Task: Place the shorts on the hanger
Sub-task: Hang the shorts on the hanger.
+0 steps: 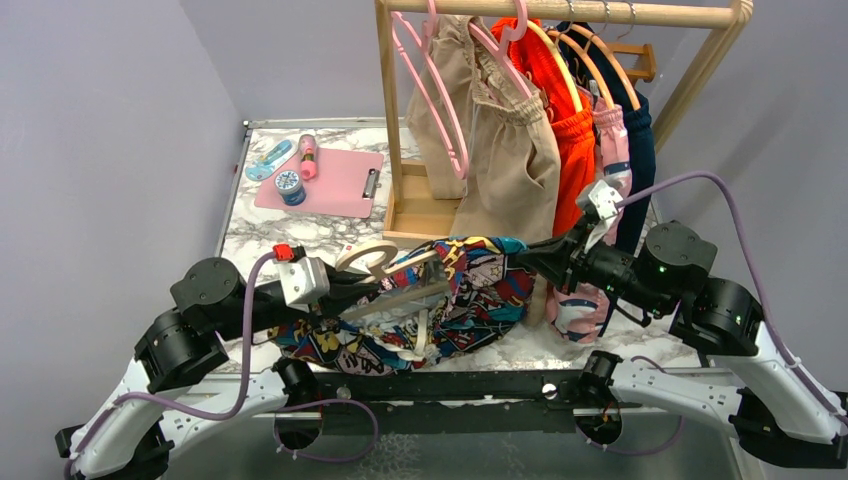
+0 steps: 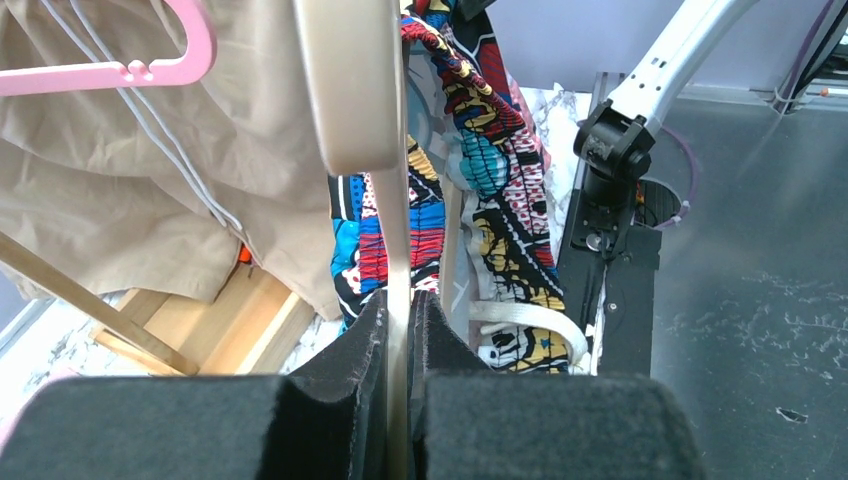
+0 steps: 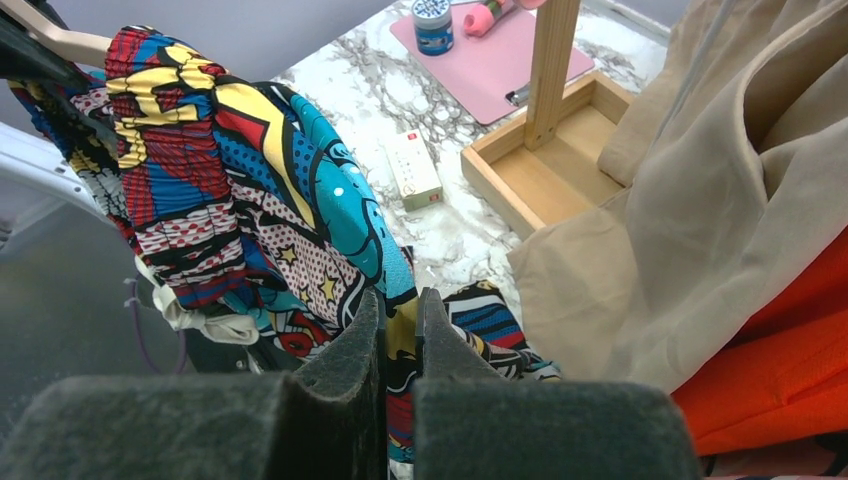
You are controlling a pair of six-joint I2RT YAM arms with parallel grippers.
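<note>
Here the shorts [image 1: 482,290] are draped partly over the hanger [image 2: 352,90], which is clamped by the left gripper [image 2: 398,300], while a fold is pinched by the right gripper [image 3: 400,300]. Light, limp cloth (apt to slide) is best taken at the waistband.

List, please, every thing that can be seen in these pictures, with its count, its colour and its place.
shorts: one, comic print, held above the table's near edge
hanger: one, cream, against the shorts
rack: one, light wood, far right
pink hangers: at least two, on the rack
beige garments: seemingly two, on the rack
orange garment: one, right of the beige
clipboard: one, pink, far left
tin: one, blue, at the clipboard's left edge
box: one, white, near the rack's base
table: one, marble
left gripper: black, shut on the hanger
right gripper: black, shut on the shorts
</note>
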